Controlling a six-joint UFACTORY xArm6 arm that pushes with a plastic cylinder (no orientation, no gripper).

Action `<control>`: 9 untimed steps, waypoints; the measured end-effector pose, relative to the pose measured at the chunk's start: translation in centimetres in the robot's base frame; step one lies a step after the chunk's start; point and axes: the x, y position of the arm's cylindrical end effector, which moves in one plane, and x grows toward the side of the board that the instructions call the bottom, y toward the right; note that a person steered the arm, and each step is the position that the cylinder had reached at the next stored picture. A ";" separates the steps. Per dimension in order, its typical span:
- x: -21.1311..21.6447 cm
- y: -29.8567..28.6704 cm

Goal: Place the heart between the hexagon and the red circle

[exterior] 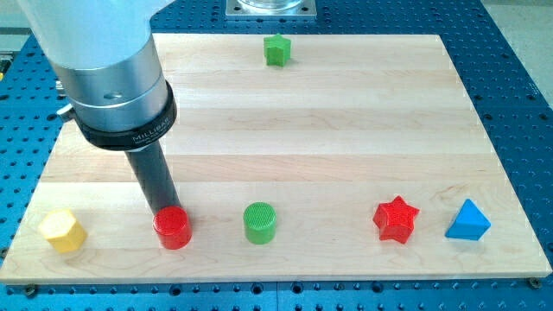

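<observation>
A yellow hexagon [62, 230] lies at the view's bottom left of the wooden board. A red circle [172, 228] stands to its right, near the bottom edge. My tip [162, 212] is right behind the red circle, at its upper left edge, seemingly touching it; the very end is partly hidden by the circle. No heart-shaped block shows in this view; the arm's wide grey body covers the board's top left.
A green circle [259, 223] stands right of the red circle. A red star [396, 219] and a blue triangle [467, 221] lie at the bottom right. A green star-like block [277, 50] sits near the top edge. The board [346, 130] rests on a blue perforated table.
</observation>
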 end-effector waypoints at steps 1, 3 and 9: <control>-3.8 -5.5; -12.2 -16.1; -8.4 -0.2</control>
